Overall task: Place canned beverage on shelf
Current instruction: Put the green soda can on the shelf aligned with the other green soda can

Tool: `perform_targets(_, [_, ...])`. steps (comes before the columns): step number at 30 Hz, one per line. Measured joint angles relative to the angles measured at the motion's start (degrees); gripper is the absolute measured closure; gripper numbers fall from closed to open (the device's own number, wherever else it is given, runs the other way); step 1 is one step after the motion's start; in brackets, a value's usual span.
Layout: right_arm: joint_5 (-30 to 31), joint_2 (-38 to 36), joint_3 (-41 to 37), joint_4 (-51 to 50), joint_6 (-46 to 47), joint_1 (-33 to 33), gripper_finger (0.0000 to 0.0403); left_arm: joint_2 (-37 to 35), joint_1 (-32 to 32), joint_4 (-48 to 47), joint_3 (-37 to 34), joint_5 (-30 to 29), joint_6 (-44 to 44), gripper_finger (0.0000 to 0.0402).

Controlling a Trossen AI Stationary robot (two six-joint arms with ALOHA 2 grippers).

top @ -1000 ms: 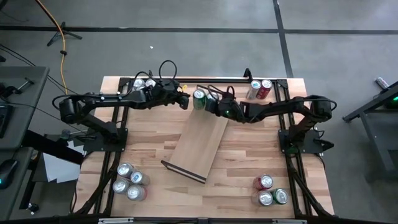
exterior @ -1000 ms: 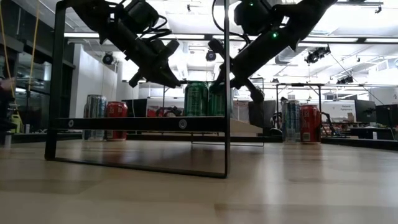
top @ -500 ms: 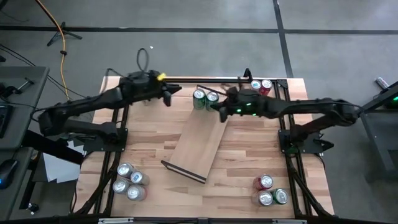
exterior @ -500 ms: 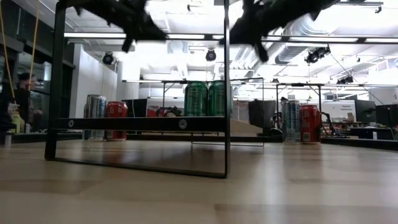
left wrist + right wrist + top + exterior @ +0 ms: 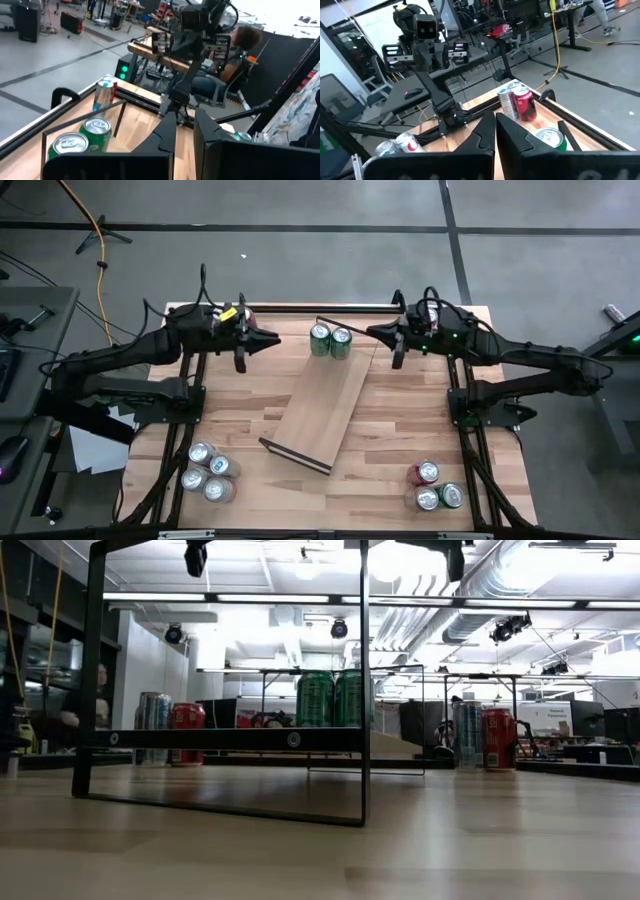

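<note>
Two green cans [image 5: 331,340] stand upright side by side on the far end of the shelf [image 5: 318,408], a light-wood board that lies slantwise on the table with dark rails at its short ends. In the low view the green cans [image 5: 334,700] show behind the shelf's near rail [image 5: 230,739]. My left gripper [image 5: 268,343] hangs shut, high and level, left of the cans. My right gripper [image 5: 377,333] hangs shut, high and level, right of them. Both grippers point at the cans from apart and hold nothing. The left gripper [image 5: 196,556] and right gripper [image 5: 455,556] just reach into the low view's top.
Several loose cans stand at the table's near left corner [image 5: 208,471] and three at the near right corner [image 5: 435,486]. A silver and a red can [image 5: 516,103] stand at the far left, a blue-silver and a red one [image 5: 483,737] at the far right. A person sits beyond the table [image 5: 241,44].
Both grippers have risen and drawn back from the green cans, the left toward the table's left edge, the right toward its right edge. Each has tipped from slanting down to level. The two green cans have stayed upright on the shelf's far end.
</note>
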Motion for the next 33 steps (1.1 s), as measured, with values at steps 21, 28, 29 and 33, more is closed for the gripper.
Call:
perform_targets(21, [-2.1, 0.3, 0.0, -1.2, -0.9, 0.1, 0.036, 2.5, -0.1, -0.5, 0.0, 0.0, 0.9, 0.0401])
perform_targets(28, [-9.3, 3.7, 2.3, 1.6, 0.1, 1.6, 0.0211, 2.4, -0.1, -3.6, 0.0, 0.0, -0.6, 0.0401])
perform_targets(29, [-9.4, 4.6, 3.5, -0.1, 0.4, 2.4, 0.0186, 2.4, -0.1, -3.5, 0.0, 0.0, -0.6, 0.0401])
perform_targets(33, [-9.5, 9.0, 10.2, -7.0, 1.6, 6.3, 0.0099, 1.8, -0.1, -3.4, 0.0, 1.0, 1.7, 0.0401])
